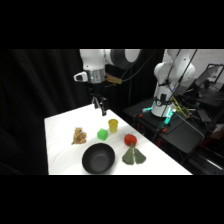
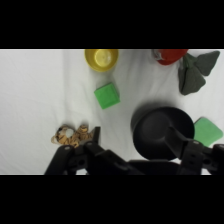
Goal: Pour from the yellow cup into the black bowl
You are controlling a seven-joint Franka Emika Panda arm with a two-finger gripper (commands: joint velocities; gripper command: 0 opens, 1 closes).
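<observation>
The yellow cup stands upright on the white table, apart from everything else. The wide black bowl sits near the table's front edge. Between the cup and the bowl lies a green cube. My gripper hangs in the air above the table's far side, up and to the left of the cup. It is open and holds nothing. In the wrist view its right finger shows in front of the bowl.
A brown stuffed toy lies left of the cube. A red object and a dark green fan-shaped object sit right of the bowl. Another green block shows beside the bowl. The base of my arm stands beyond the table.
</observation>
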